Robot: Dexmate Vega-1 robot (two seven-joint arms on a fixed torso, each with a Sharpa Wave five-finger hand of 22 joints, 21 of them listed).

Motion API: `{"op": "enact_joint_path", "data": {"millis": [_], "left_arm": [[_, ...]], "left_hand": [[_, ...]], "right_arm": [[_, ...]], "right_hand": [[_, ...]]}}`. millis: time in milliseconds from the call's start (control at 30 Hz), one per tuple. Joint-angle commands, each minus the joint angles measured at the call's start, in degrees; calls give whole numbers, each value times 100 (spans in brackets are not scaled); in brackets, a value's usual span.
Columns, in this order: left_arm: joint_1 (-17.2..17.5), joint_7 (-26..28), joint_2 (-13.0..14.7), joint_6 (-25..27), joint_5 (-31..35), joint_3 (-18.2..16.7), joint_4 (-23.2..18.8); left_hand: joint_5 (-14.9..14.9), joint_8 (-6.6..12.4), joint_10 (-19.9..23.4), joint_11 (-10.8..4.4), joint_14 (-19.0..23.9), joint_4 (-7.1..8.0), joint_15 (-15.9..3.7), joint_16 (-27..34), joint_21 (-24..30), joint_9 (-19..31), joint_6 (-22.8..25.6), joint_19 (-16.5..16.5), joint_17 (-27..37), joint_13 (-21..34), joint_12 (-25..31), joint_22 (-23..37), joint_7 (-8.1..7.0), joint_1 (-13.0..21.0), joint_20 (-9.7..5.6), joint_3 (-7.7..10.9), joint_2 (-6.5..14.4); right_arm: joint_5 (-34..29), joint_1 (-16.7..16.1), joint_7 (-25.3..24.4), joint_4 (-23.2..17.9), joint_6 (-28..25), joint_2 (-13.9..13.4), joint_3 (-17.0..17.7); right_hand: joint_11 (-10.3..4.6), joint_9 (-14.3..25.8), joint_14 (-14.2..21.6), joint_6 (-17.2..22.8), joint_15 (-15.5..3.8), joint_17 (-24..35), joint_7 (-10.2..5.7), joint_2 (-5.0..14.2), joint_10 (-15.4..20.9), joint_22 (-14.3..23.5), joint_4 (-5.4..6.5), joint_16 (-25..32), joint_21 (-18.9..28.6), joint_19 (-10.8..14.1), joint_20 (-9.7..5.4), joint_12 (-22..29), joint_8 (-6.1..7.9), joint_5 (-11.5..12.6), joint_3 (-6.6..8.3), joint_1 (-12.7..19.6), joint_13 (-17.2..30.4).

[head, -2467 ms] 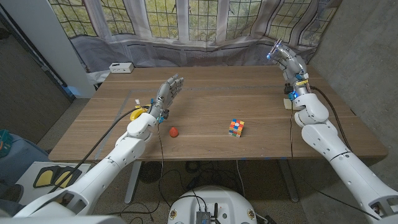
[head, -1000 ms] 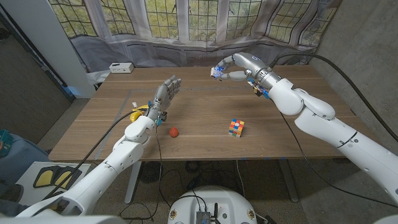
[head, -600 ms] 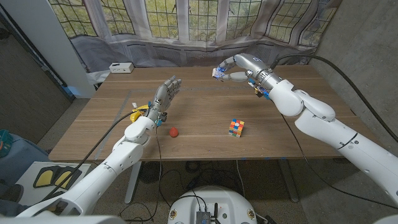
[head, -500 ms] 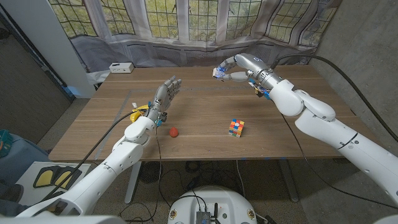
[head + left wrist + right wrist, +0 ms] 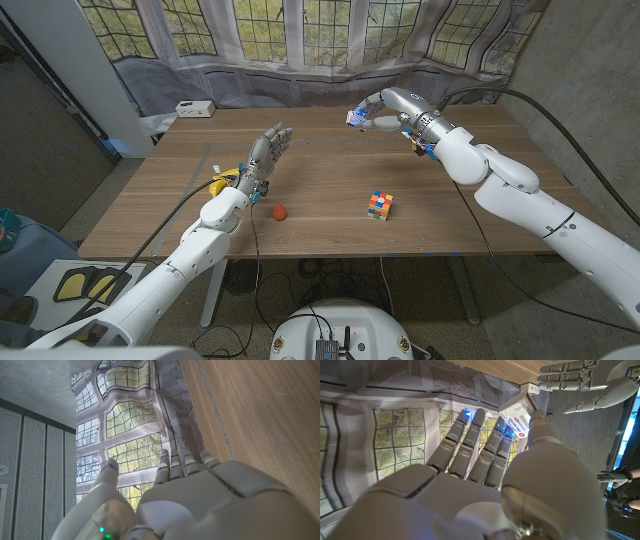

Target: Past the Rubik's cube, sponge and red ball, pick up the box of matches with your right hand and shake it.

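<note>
My right hand (image 5: pixel 378 110) is raised over the back middle of the table and pinches the small white matchbox (image 5: pixel 354 117) between thumb and fingertips. In the right wrist view the matchbox (image 5: pixel 517 412) with its red and blue print sits at the fingertips of my right hand (image 5: pixel 485 475). The Rubik's cube (image 5: pixel 379 205) lies nearer the front, and the red ball (image 5: pixel 280 212) to its left. A yellow sponge (image 5: pixel 221 182) shows partly behind my left wrist. My left hand (image 5: pixel 268 153) points level toward the back, fingers apart, holding nothing; the left wrist view shows my left hand (image 5: pixel 190 500) the same.
A white box (image 5: pixel 194 108) sits at the table's far left corner. A curtain with a window pattern (image 5: pixel 300 40) hangs behind the wooden table (image 5: pixel 330 160). A concrete wall stands at the right.
My right arm has swung from the table's far right to the back middle. Over the last second the hand and matchbox shifted slightly rightward. The left hand has stayed put.
</note>
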Motion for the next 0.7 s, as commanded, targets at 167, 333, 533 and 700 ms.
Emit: {"op": "enact_joint_path", "data": {"millis": [167, 333, 533, 700], "left_arm": [[23, -9, -4, -14, -41, -21, 56], [23, -19, -8, -25, -50, -26, 84], [16, -15, -17, -43, -49, -33, 106], [-5, -39, -27, -68, -48, -32, 130]], "left_hand": [[-10, 3, 32, 34, -7, 6, 64, -6, 24, 33, 90, -22, 13, 9, -1, 30, -3, 37, 51, 51, 29], [-10, 2, 28, 12, -6, 7, 65, -6, 22, 33, 92, -27, 13, 9, -3, 30, 0, 36, 53, 52, 29], [-10, 4, 27, 25, -7, 7, 67, -6, 21, 33, 98, -30, 13, 9, -3, 30, 3, 35, 56, 52, 28], [-10, 6, 27, 33, -1, 8, 68, -3, 23, 33, 107, -27, 13, 9, -3, 30, 5, 34, 54, 53, 28]], "right_arm": [[186, 230, 174, 251, -211, 47, -125], [158, 321, 239, 318, -380, 59, -211], [118, 417, 282, 391, -547, 69, -302], [119, 445, 265, 426, -636, 68, -344]], "right_hand": [[-23, 3, 64, 249, -381, 2, -193, 209, 20, 16, 46, -38, -24, -9, 23, -11, 8, 23, 18, 86, 24], [-4, 2, 71, 247, -383, 5, -191, 210, 23, 16, 43, -38, -28, -15, 31, -14, 2, 21, 14, 86, 24], [-15, 1, 57, 243, -351, 10, -190, 211, 9, 16, 43, -46, -29, -13, 39, -25, -6, 19, 9, 81, 23], [1, 0, 55, 244, -365, 20, -187, 213, 10, 16, 44, -45, -31, -13, 45, -29, -12, 17, 1, 76, 22]]}}
